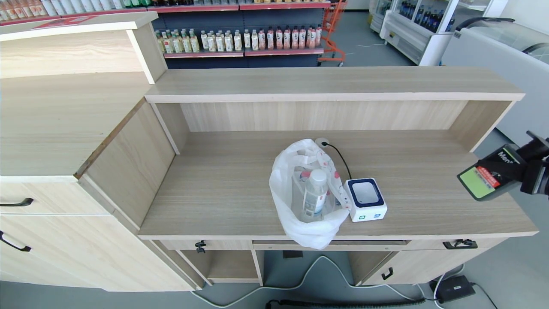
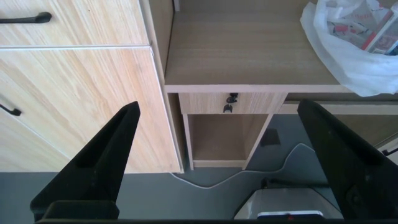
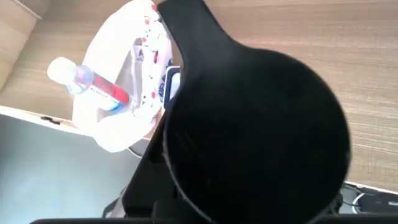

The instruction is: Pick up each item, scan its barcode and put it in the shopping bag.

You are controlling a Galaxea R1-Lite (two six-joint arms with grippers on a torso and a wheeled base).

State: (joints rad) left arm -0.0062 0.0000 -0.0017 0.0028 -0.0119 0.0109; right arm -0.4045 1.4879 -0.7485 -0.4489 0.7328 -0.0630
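Note:
A black container (image 1: 493,174) with a green end and a red label hangs in the air off the counter's right end, with my right gripper (image 1: 526,171) shut on it. Its dark round body (image 3: 255,137) looms large in the right wrist view. The white shopping bag (image 1: 306,195) stands open at the counter's front middle with a clear bottle (image 1: 315,191) and other goods inside; the bag (image 3: 115,99) and bottle (image 3: 87,81) lie below the held container. A white barcode scanner (image 1: 365,198) sits just right of the bag. My left gripper (image 2: 217,168) hangs open and empty, low in front of the counter.
The wooden counter (image 1: 429,171) has a raised back shelf and a side wall on the right. A black cable (image 1: 341,161) runs from the scanner to the back. Taller cabinets (image 1: 64,128) stand on the left. Drawers and an open compartment (image 2: 224,137) lie under the counter.

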